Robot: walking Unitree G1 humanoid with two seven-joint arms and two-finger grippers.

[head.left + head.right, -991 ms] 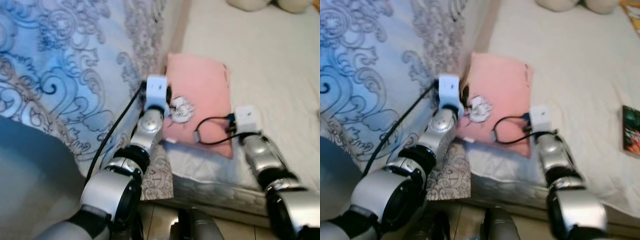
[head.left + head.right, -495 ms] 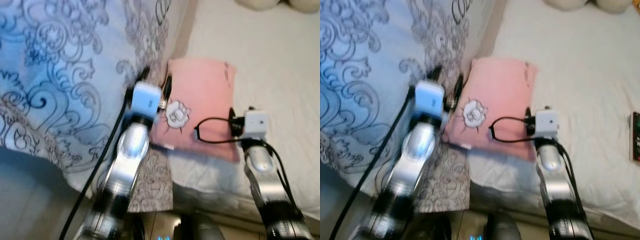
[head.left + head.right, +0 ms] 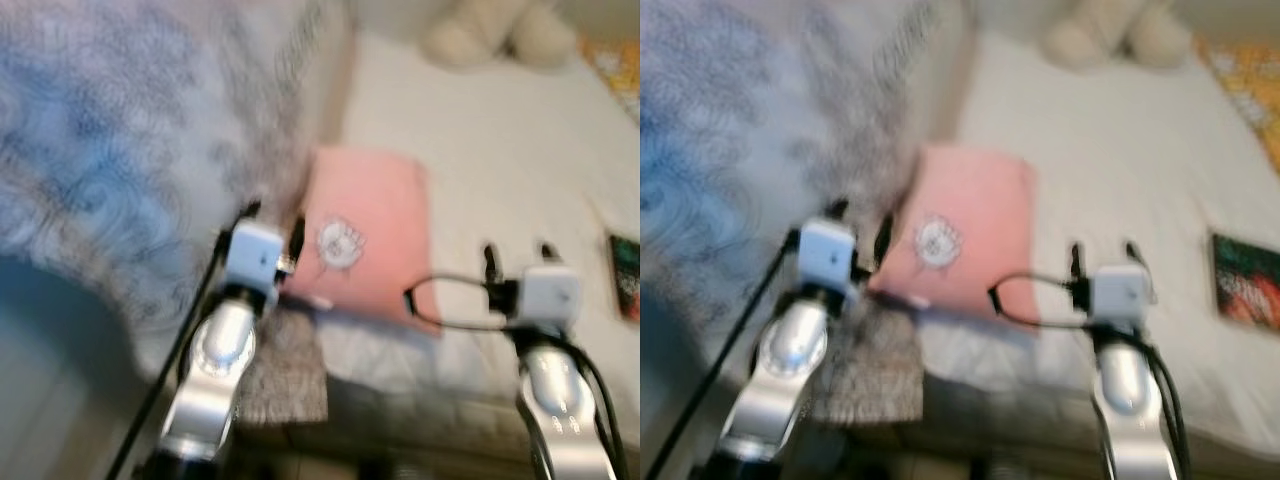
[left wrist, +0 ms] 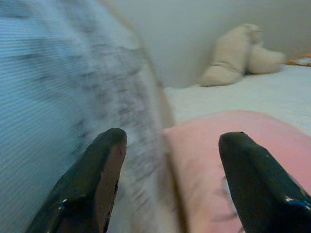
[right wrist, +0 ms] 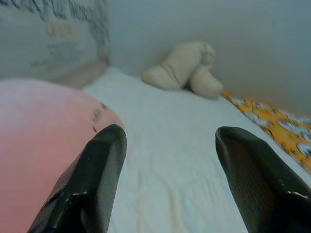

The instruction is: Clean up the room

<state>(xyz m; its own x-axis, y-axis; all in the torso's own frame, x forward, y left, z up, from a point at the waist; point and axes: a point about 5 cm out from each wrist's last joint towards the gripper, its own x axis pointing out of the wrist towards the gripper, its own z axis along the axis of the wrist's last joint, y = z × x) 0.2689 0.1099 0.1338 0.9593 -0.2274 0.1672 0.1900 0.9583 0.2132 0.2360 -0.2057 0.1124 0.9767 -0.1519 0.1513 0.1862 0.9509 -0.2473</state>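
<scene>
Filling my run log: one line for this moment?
left tool: open, at pillow edge | right tool: open, over bed

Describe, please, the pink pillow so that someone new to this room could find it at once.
Start at the bed with the white sheet; along its left side a blue and grey patterned quilt is heaped up. The pink pillow lies flat on the sheet right beside that quilt, near the bed's front edge. It is the only pink thing there, with a small white cartoon patch.
</scene>
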